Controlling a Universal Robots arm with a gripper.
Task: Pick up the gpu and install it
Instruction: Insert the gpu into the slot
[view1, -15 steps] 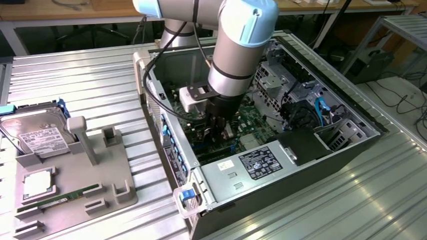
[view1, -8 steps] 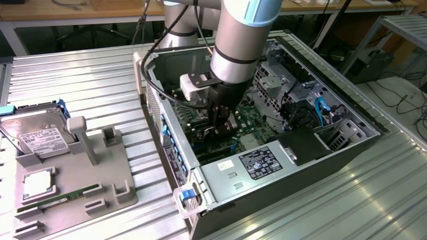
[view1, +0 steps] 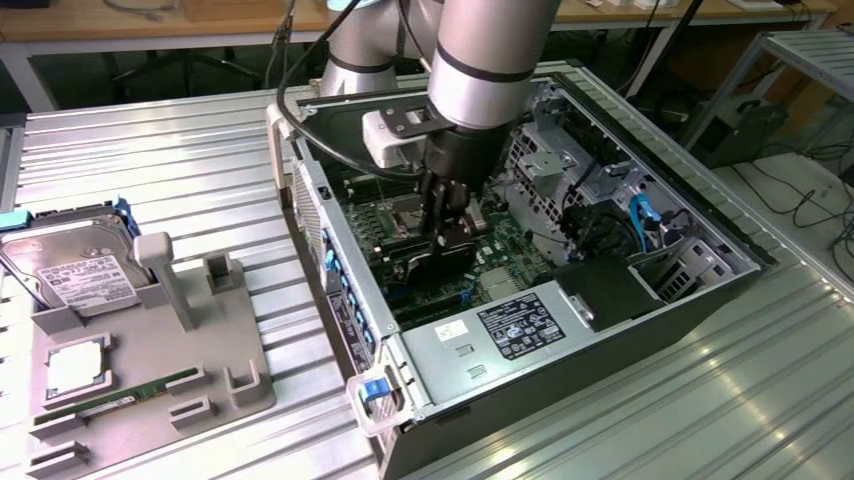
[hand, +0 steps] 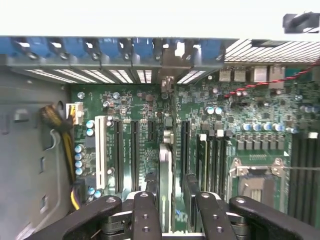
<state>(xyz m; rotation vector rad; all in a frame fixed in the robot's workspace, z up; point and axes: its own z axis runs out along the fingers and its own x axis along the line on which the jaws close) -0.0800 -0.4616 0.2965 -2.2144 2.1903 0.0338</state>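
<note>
The gpu shows edge-on in the wrist view as a thin upright card between my two black fingers. My gripper is part open around it. The card stands over the green motherboard, in line with a slot between the black expansion slots. Its far end reaches toward the rear slot openings of the case. In the exterior view my gripper hangs inside the open computer case, with the dark gpu just above the board.
A grey fixture tray at the exterior view's left holds a silver hard drive, a processor and a green memory stick. In the case sit a power supply, a drive cage, blue cables and the processor socket.
</note>
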